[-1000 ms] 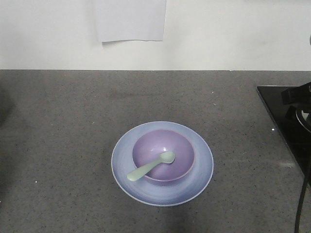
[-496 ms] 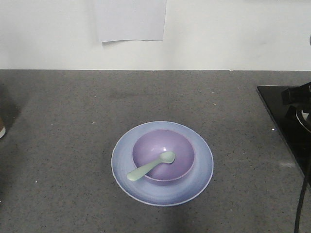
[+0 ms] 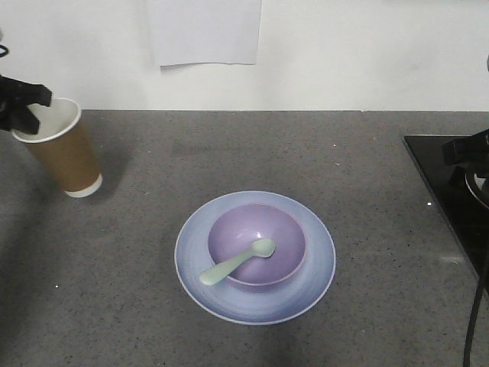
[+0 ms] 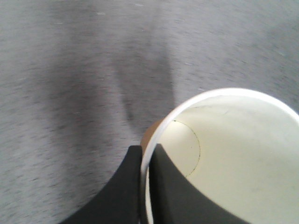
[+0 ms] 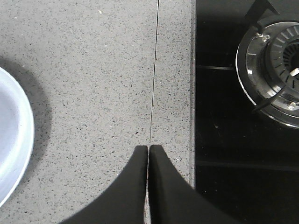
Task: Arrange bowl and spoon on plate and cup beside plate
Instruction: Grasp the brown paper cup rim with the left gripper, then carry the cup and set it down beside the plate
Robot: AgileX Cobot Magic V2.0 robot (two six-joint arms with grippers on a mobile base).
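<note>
Paper is what you are handling here, so treat the brown paper cup (image 3: 61,149) as light, thin-walled and easy to crush: it weighs almost nothing, carries no visible contents, and its white rim is the only stiffened part. You have the left gripper (image 4: 145,161) pinched on that rim, one finger inside against the white lining and the other outside against the brown wall, with the jaws drawn narrow over the thickness of the paper. That is a sound place to hold it, since the rolled rim resists folding better than the mid-wall, but squeeze no harder than you need or the mouth will go oval. In the front view the cup is tilted near the back left corner of the grey countertop (image 3: 359,160), well apart from the pale blue plate (image 3: 317,264); you cannot tell from these views whether its white base touches the surface or hangs just above it. Because it is so light and tall, it will likely tip if you let go while it leans, so bring it upright and flat before you release. The lavender bowl (image 3: 290,233) already rests on the plate with the mint-green spoon (image 3: 237,262) lying in it, handle over the near-left rim. Your right gripper (image 5: 148,158) hangs over bare countertop beside the black gas hob (image 5: 243,121), fingers pressed together and holding nothing.
</note>
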